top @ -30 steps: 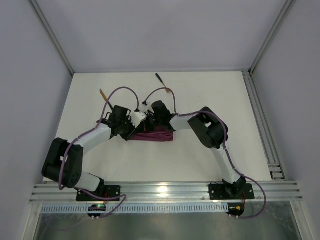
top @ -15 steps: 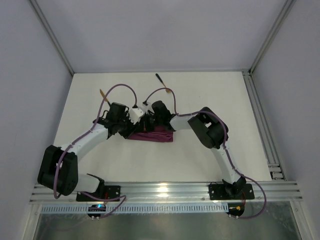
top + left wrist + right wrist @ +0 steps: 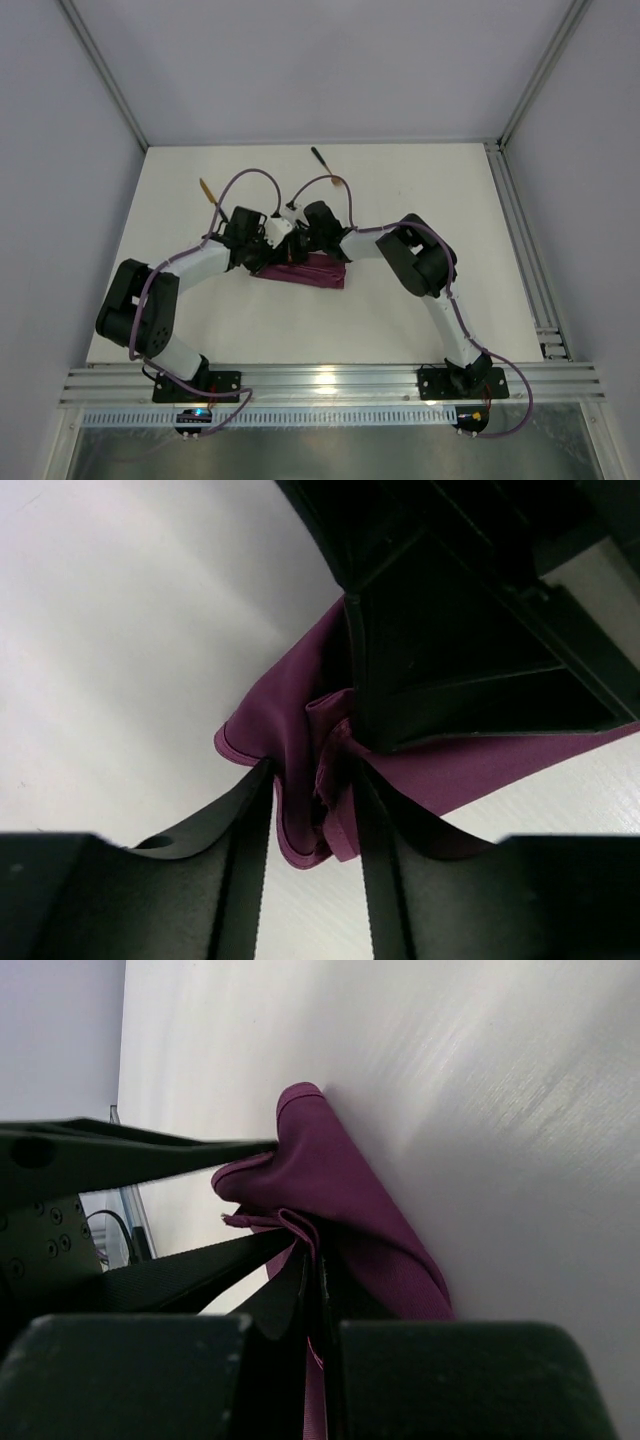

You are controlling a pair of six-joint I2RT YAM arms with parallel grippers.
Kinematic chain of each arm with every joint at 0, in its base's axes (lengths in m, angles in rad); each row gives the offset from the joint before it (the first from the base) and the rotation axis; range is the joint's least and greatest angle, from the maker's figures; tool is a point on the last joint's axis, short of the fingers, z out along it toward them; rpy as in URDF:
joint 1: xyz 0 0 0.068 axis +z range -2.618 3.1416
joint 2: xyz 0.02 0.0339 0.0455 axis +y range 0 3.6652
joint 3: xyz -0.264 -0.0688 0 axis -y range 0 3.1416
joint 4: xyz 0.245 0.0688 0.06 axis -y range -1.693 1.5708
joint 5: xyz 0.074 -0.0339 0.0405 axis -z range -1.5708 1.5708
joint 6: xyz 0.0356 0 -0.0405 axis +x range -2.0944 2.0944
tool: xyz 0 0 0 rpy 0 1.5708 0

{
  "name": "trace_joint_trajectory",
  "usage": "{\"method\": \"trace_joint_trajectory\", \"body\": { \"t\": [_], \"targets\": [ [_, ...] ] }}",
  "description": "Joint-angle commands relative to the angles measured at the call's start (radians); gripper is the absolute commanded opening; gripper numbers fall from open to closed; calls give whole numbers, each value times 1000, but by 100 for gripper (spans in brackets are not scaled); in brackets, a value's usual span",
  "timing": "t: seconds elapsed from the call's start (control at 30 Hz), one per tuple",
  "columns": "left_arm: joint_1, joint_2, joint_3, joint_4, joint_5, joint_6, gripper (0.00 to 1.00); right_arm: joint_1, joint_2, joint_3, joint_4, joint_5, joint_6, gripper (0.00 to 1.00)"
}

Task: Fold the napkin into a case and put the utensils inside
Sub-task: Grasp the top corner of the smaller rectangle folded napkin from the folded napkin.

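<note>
A: Between the fingers (image 3: 245,850) of the left gripper (image 3: 310,790): a bunched napkin (image 3: 280,710) fold; pinched or merely straddled, cannot tell.
B: Just beside, right gripper (image 3: 312,1260) clamped on that napkin. Beyond both: utensils (image 3: 322,163), too small to sort.

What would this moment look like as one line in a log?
right gripper: shut on napkin | left gripper: straddling its fold, grip unclear | utensils: outside, on table

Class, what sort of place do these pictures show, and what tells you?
Probably a robot lab test cell: aluminium-framed grey walls, a white table, left arm and right arm bolted to a rail.
</note>
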Motion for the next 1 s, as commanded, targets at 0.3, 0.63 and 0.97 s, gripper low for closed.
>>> {"method": "trace_joint_trajectory", "body": {
  "t": [0.3, 0.63, 0.97],
  "targets": [
    [5, 32, -8, 116, 17, -18, 0, -7, -15, 5, -78, -17, -85, 21],
    [21, 19, -29, 132, 14, -4, 0, -64, -198, -63, -273, -30, -260, 43],
    [29, 24, -25, 115, 42, -13, 0, -93, -360, -228, -396, -23, -429, 51]
  ]
}}
